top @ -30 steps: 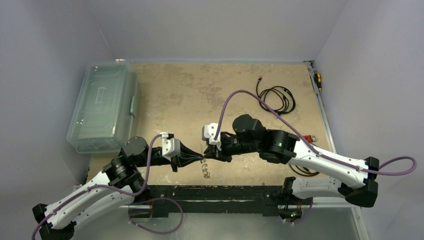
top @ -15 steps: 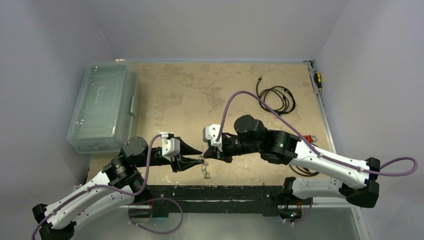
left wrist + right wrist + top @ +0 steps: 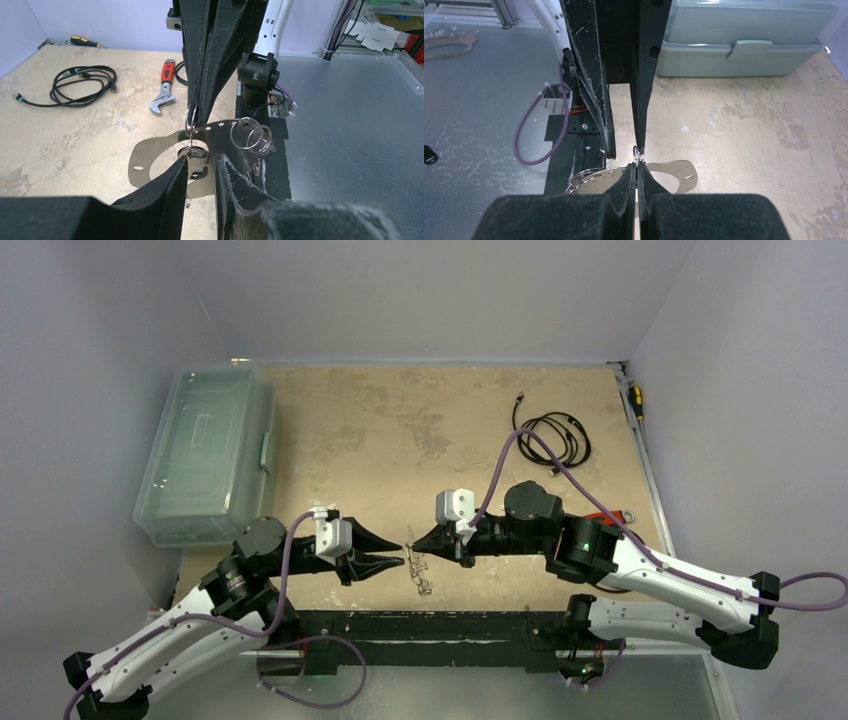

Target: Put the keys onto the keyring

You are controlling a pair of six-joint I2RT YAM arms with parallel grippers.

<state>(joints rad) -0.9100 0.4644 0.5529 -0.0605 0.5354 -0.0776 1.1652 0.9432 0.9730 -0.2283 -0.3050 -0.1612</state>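
Mottled tan tabletop (image 3: 400, 420): right hand (image 3: 413, 540) pinched on silvery crescent keyring (image 3: 150, 160); left hand (image 3: 400, 552) parted; red-handled wrench (image 3: 164, 92), coiled black cable (image 3: 82, 82) beyond.

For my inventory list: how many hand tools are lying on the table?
2: a red-handled wrench lying by the right arm, and a yellow-and-black screwdriver at the wall. More may be hidden under the arms.

- My left gripper (image 3: 398, 552) and right gripper (image 3: 414, 542): black, pads flecked with white scuffs.
- Keyring (image 3: 137, 165): silvery-white, dotted with small holes.
- Wrench (image 3: 166, 85): red handle, silver head.
- Coiled cable (image 3: 82, 82): black.
- Arm cable (image 3: 515, 141): purple.
- Table (image 3: 400, 420): tan, mottled with paler blotches.
- Bin (image 3: 205, 455): translucent pale green.
- My arm links: white with black joints.
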